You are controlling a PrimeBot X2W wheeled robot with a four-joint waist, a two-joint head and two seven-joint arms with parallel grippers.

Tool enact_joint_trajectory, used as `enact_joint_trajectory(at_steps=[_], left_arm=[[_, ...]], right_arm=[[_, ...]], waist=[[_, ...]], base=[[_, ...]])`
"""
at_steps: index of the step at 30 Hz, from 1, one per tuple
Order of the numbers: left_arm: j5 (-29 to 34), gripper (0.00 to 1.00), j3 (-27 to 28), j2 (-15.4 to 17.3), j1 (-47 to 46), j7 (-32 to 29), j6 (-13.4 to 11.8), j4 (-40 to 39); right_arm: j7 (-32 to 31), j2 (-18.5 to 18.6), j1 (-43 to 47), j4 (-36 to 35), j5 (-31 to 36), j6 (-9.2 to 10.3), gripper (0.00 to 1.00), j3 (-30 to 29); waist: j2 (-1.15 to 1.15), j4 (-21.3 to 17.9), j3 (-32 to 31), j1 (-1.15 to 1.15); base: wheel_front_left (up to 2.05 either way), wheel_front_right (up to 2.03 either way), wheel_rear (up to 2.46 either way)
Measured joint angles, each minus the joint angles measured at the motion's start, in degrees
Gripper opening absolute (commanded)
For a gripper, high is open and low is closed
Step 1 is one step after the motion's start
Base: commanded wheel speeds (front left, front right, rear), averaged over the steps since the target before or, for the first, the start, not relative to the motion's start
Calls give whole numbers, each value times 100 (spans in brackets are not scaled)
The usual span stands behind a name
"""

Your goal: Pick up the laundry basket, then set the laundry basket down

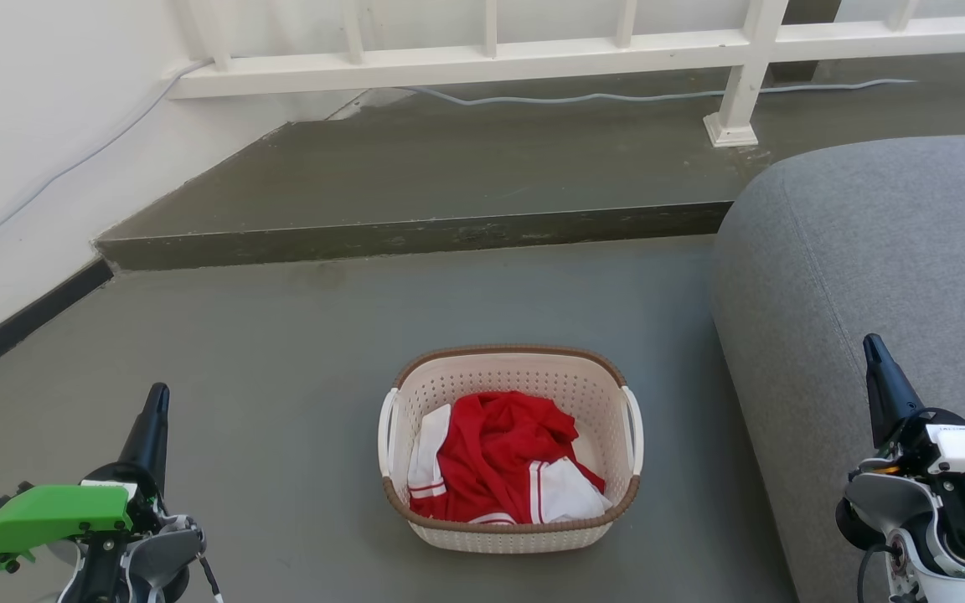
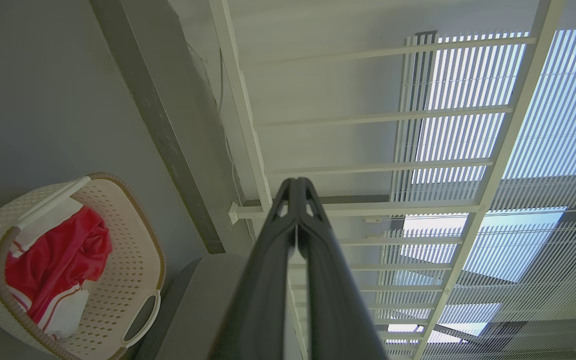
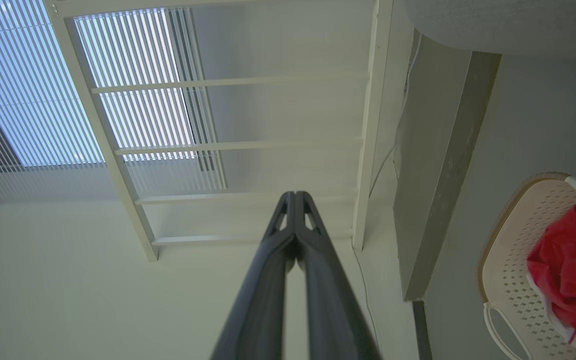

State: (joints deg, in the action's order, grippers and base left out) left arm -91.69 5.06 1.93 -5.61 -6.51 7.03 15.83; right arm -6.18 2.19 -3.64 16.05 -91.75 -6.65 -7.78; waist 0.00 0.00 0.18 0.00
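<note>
Two grippers, left gripper (image 1: pixel 158 395) and right gripper (image 1: pixel 873 347): long dark fingers pressed together, empty, well apart from small cream-white perforated plastic laundry basket (image 1: pixel 508 381). Basket sits on grey concrete floor (image 1: pixel 281 335), short of raised step (image 1: pixel 415 239), near grey upholstered sofa (image 1: pixel 868 251). Spread fingers, take both white side loop handles (image 1: pixel 385 431), lift level; red-and-white garment (image 1: pixel 499 456) seems loose inside.
</note>
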Motion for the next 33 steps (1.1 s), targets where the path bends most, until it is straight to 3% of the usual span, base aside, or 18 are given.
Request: enact_joint_trajectory(at_steps=[21, 22, 33], left_arm=[[0, 0, 0, 0, 0, 0, 0, 0], [0, 100, 0, 0, 0, 0, 0, 0], [0, 100, -73, -130, 190, 77, -5, 256]], right_arm=[[0, 0, 0, 0, 0, 0, 0, 0], [0, 0, 0, 0, 0, 0, 100, 0], [16, -138, 273, 237, 2, 18, 100, 22]], waist=[[0, 0, 0, 0], [0, 0, 0, 0], [0, 0, 5, 0]], base=[[0, 0, 0], [0, 0, 0], [0, 0, 0]])
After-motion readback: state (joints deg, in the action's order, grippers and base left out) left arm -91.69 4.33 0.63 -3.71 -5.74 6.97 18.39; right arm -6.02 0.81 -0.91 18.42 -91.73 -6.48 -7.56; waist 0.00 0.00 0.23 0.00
